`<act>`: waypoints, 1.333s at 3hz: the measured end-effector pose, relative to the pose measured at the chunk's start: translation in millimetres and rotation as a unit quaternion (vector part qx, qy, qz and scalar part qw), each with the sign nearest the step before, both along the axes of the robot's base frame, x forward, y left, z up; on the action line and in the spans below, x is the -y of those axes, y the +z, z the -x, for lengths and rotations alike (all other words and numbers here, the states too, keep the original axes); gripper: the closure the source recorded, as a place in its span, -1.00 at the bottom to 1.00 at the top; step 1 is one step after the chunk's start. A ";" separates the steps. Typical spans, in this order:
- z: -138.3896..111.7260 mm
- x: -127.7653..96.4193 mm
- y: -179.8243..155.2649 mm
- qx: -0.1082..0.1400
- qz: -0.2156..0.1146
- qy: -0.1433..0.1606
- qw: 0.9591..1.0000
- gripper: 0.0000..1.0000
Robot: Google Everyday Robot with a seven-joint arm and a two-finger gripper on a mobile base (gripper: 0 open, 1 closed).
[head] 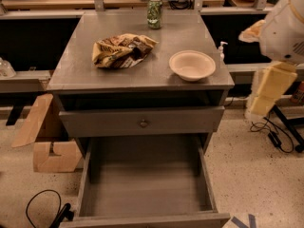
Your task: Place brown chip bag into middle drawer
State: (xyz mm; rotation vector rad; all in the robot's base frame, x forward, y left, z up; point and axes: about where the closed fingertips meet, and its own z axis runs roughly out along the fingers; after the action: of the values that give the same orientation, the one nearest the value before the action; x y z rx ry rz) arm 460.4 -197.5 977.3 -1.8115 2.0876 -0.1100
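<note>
The brown chip bag lies crumpled on the grey cabinet top, left of centre. Below the top, the middle drawer is pulled wide open, and its flat floor is bare. My gripper, cream-coloured under the white arm, hangs off the cabinet's right side well above top height. It is well clear of the bag and holds nothing that I can see.
A cream bowl sits on the top to the right of the bag. A green can stands at the back. A drawer front with a round knob is above the open drawer. Cardboard and cables lie on the floor at left.
</note>
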 end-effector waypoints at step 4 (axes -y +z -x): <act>-127.6 -204.9 -21.8 0.084 0.013 0.350 0.933 -1.00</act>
State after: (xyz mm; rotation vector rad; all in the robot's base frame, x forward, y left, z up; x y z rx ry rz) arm 588.0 7.4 955.5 -2.3489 1.2297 -0.0963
